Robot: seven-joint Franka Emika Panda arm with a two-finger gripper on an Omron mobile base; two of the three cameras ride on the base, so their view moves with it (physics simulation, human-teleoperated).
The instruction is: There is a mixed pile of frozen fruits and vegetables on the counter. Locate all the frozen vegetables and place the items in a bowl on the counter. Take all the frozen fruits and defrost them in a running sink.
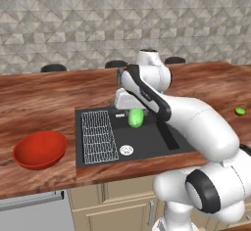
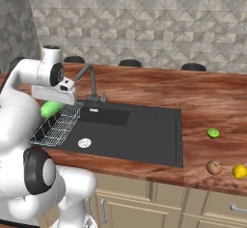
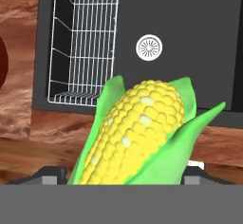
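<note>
My gripper (image 1: 130,108) (image 2: 56,100) hangs over the left half of the black sink (image 1: 147,144) (image 2: 140,130), shut on a frozen vegetable: a yellow corn cob in a green husk (image 3: 137,128) (image 1: 136,118) (image 2: 50,109). The fingers show on either side of the cob in the hand view. The red bowl (image 1: 39,149) sits on the counter (image 1: 44,98) left of the sink. Right of the sink lie a green lime-like fruit (image 2: 213,133) (image 1: 239,111), a reddish-brown round fruit (image 2: 213,167) and a small yellow piece (image 2: 239,171).
A wire rack (image 1: 99,136) (image 3: 83,42) fills the sink's left side, with the round silver drain (image 1: 126,150) (image 3: 149,47) beside it. The dark faucet (image 2: 89,79) rises at the sink's back edge. Dark stool tops (image 1: 54,68) line the counter's far side.
</note>
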